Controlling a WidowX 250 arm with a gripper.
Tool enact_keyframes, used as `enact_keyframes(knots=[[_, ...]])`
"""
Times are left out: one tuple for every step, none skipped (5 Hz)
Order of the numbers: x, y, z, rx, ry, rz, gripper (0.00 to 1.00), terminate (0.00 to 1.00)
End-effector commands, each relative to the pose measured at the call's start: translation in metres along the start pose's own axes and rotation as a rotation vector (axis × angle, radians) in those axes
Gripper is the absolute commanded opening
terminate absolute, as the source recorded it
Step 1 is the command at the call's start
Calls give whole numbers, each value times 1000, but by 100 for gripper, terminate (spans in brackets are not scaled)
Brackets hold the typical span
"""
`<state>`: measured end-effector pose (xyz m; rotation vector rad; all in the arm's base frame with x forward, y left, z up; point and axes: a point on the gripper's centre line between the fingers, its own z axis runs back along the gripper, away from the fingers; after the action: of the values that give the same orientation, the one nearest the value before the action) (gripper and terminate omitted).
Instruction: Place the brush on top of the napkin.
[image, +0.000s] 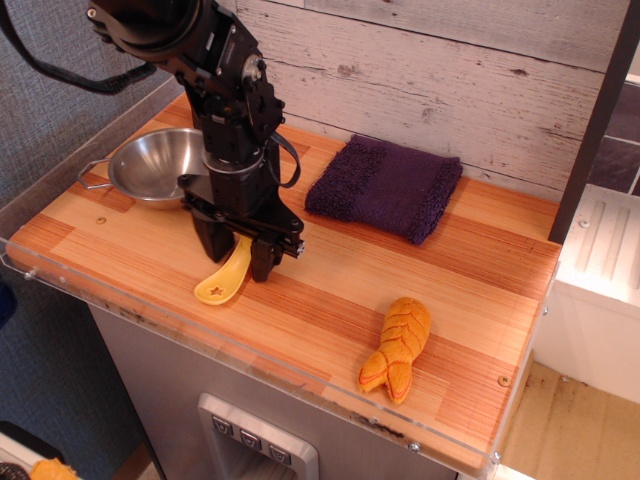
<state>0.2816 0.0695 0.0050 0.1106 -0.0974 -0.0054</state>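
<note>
The yellow brush (223, 284) lies on the wooden table near the front left, its star-marked handle end pointing to the front. Its white bristles are hidden behind my gripper. My black gripper (237, 259) is low over the brush. The jaws are open, one finger on each side of the handle's upper part. The dark purple napkin (385, 187) lies folded flat at the back middle, to the right of the gripper, with nothing on it.
A steel bowl (158, 165) stands at the back left, just behind the gripper. An orange ridged shrimp-like toy (398, 347) lies near the front right. A clear plastic rim (150, 318) runs along the table's front edge. A wooden plank wall stands behind.
</note>
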Motion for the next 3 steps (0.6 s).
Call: enact_keyframes(knots=[[-6, -1, 12, -15, -9, 6, 0, 0], [-2, -4, 48, -20, -66, 38, 0, 0], [19, -14, 74, -51, -107, 26, 0, 0]])
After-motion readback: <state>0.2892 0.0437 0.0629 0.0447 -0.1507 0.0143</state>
